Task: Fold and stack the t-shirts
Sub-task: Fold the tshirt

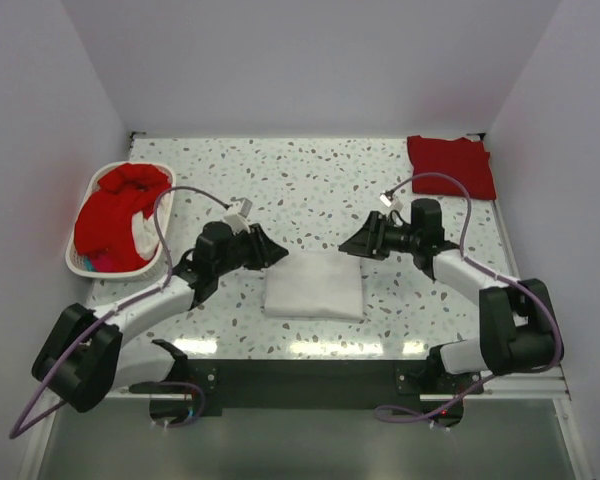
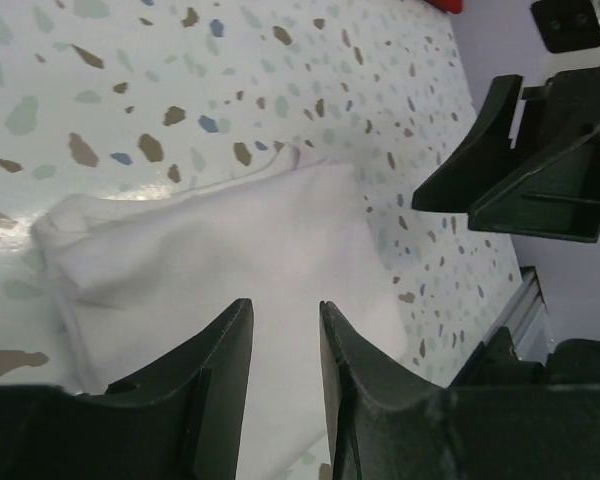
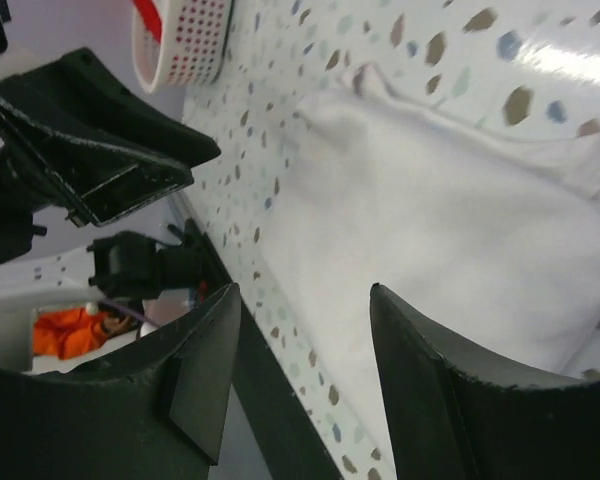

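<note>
White t-shirt (image 1: 314,284): soft matt cloth, fine knit, light creases, stitched hem along one edge. Table (image 1: 310,180) under it: speckled terrazzo-look top, smooth and glossy, with glare streaks just in front of the shirt. My left gripper (image 2: 283,310) and right gripper (image 3: 302,292), either side of the shirt: hard black plastic, matt, edges scuffed pale. Folded red t-shirt (image 1: 451,165), behind and right of the white one: matt cloth, lying flat. Basket (image 1: 80,262), off to its left: white plastic with a perforated wall and slight sheen. Crumpled red t-shirts (image 1: 115,205) inside: matt cloth.
</note>
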`<state>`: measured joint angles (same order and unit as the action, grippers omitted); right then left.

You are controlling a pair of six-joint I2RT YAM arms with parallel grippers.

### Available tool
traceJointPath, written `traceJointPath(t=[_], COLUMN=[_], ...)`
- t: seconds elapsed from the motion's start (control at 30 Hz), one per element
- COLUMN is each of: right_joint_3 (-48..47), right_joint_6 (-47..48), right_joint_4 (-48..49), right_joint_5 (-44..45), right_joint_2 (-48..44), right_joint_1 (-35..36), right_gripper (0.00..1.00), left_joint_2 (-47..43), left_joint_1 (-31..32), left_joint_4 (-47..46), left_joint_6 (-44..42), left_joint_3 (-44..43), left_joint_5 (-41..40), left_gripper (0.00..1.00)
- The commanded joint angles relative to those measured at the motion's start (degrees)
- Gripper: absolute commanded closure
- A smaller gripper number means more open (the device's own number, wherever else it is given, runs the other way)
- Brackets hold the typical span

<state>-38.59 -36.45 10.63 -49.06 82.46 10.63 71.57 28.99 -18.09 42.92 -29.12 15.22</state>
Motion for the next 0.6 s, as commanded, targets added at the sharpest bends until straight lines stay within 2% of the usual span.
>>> traceJointPath(t=[0.0,0.17,0.3,0.4,0.5,0.57], right_joint_3=[5.0,15.4,20.8,23.6,23.0,21.5], right_joint_6=[-3.6,-8.1,-6.2,-4.6,-1.1,0.8], right_joint_4=[2.1,9.7,14.0,16.3,11.0,6.2], right_joint_5=[-4.6,-7.3,-5.8,-4.1,-1.9,0.3], right_joint_2=[-5.1,-7.6,-1.8,3.1,3.5,-0.8], right_joint_1=[3.2,4.6,4.2,2.2,2.1,2.1], right_gripper=[0.42,0.39,0.41,0.43,0.45,0.44], left_joint_2=[-4.1,-4.6,-3.7,-3.4,-4.9,-8.5], left_joint_1=[4.9,9.5,9.5,9.3,8.5,8.5], left_joint_4=[4.5,2.5,-1.2,-0.2,2.2,4.5], left_joint_6=[2.5,7.0,11.5,13.2,14.3,14.4], left_joint_3=[1.6,8.6,15.0,18.3,20.3,20.6], left_joint_5=[-0.1,0.3,0.6,-0.8,-2.0,-3.5], left_gripper=[0.62,0.65,0.7,0.73,0.75,0.75])
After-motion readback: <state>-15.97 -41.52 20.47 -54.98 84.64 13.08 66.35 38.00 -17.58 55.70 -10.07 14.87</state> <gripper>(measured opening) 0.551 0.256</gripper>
